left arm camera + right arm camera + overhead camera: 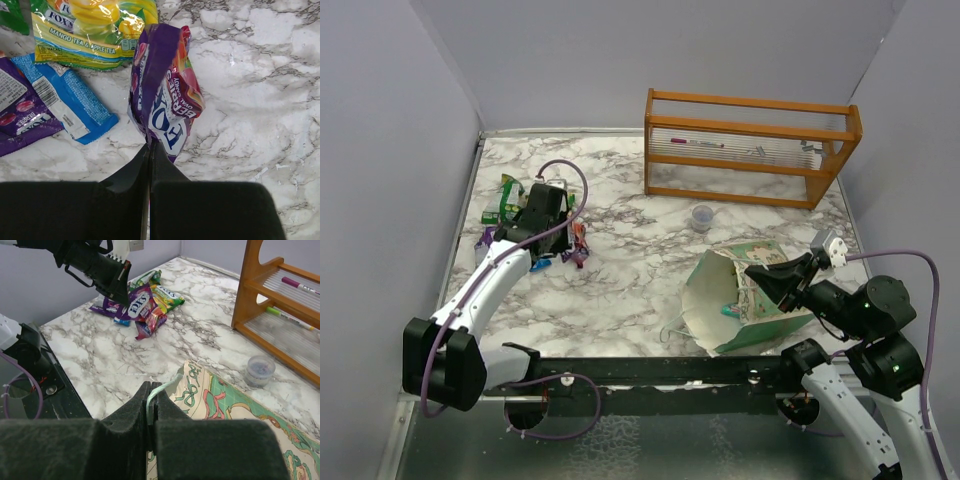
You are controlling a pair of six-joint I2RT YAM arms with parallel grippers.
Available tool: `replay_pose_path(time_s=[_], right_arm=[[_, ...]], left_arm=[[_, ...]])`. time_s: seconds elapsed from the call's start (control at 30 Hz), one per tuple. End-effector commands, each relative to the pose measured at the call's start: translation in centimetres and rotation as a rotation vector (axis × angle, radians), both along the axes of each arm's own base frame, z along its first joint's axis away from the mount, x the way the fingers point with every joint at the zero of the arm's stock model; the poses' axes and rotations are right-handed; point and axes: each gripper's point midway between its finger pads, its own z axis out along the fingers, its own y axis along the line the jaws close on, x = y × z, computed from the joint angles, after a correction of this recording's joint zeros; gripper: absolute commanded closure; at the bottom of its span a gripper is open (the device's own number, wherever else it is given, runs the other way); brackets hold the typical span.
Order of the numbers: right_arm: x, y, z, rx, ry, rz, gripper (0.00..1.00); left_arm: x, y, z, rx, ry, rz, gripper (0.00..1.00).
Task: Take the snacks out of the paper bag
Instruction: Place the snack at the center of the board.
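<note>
The paper bag [750, 300] lies on its side at the near right, its cream mouth open to the left. My right gripper [763, 276] [151, 392] is shut on the bag's mint rim [167, 385]. A small teal piece [729, 312] shows inside the mouth. Several snacks [498, 208] [155, 297] lie at the far left: a yellow-green packet [90, 30], a blue one [70, 100], a purple one [20, 120]. My left gripper [566, 246] [150, 146] is shut on the edge of a purple snack packet [165, 95] [579, 252], just right of that pile.
An orange wooden rack [750, 145] [270, 300] holding pens stands at the back right. A small clear cup [702, 216] [260, 370] sits between the rack and the bag. Grey walls close in the marble table on three sides.
</note>
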Motion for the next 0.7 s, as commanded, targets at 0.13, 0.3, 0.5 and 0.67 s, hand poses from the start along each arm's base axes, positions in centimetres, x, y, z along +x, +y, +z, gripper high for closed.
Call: replay_pose_path(time_s=[0.13, 0.3, 0.5, 0.67], right_arm=[[0.3, -0.3, 0.8, 0.021, -0.035, -0.027, 0.98], [0.3, -0.3, 0.8, 0.021, -0.035, -0.025, 0.98], [0.3, -0.3, 0.8, 0.021, -0.035, -0.024, 0.98], [0.3, -0.3, 0.8, 0.022, -0.037, -0.024, 0.98]], left_arm=[[-0.4, 2.3, -0.7, 0.063, -0.011, 0.063, 1.0], [-0.7, 3.4, -1.1, 0.102, -0.003, 0.106, 1.0], [-0.9, 4.3, -1.3, 0.138, 0.01, 0.148, 0.88], [-1.0, 4.7, -0.5, 0.149, -0.014, 0.172, 0.74]])
